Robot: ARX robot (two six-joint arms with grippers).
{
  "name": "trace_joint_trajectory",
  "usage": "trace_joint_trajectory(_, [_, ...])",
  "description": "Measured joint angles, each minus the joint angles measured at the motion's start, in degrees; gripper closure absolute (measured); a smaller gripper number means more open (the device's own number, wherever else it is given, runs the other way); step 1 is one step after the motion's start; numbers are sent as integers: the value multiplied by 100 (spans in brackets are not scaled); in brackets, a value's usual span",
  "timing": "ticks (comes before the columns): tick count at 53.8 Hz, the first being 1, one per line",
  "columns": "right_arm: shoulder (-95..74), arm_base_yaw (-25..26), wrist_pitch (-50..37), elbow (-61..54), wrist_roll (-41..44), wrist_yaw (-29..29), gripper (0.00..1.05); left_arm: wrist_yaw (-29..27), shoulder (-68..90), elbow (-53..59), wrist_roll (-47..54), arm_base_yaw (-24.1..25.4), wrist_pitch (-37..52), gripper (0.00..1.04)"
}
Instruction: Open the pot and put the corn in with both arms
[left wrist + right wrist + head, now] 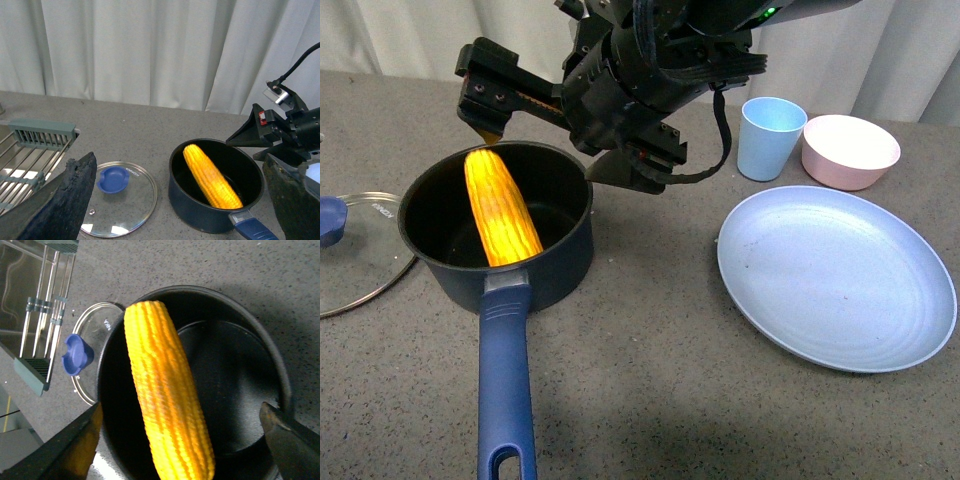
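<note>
Lid [355,255] lies flat toward the worktop's left edge, just beside the open pot [560,260]. Ribbed yellow-orange corn [502,205] slants inside, far rim to handle side. Right gripper [540,160] hangs just above it, spread wide, empty. Left gripper [180,157] also gapes empty. Bare worktop separates pot from plate [840,290].

Bright, even light fell from overhead. The corn [502,208] glowed overexposed, its kernels washed out. Soft shadows lay on the worktop [650,330] beside the pot [560,262]. The fingers [70,450] of the right hand [178,410] were blurred.
</note>
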State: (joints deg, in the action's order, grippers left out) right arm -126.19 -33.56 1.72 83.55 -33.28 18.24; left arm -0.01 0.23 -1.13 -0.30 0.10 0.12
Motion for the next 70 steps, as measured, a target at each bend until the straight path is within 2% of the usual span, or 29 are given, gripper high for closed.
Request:
trace_joint_trajectory(23, [1419,492,-778,-1552,741,-817,9,0,0,0,0,0,0,6])
trace_joint_trajectory(39, [2931,1244,-1539,-3587,1416,-1508,9,0,0,0,2,-2,0,6])
trace_joint_trajectory(46, [3801,1639,-2339,-4671,1873,-2146,9,0,0,0,2,-2,0,6])
trace_joint_trajectory(54, [4566,2120,-2942,-5692,2218,-2302,9,0,0,0,2,0,0,6])
trace_joint_trajectory(56, [4588,2164,-3257,-5910,2354,-2487,11,-2,2,0,0,-2,0,6])
trace_joint_trajectory(58, [4494,2208,-4293,-6275,2616,-2804,18,0,2,0,2,0,0,6])
trace_joint_trajectory(61, [4415,2269,-5445,-6679,2896,-2861,27,15,-7,0,2,-2,0,6])
trace_joint_trajectory(64, [4507,2339,-6236,-6964,3047,-2809,36,2,-4,0,0,-2,0,6])
trace_joint_trajectory(70, [5018,2485,-6583,-7211,3206,-2688,54,2,0,0,2,-2,-2,6])
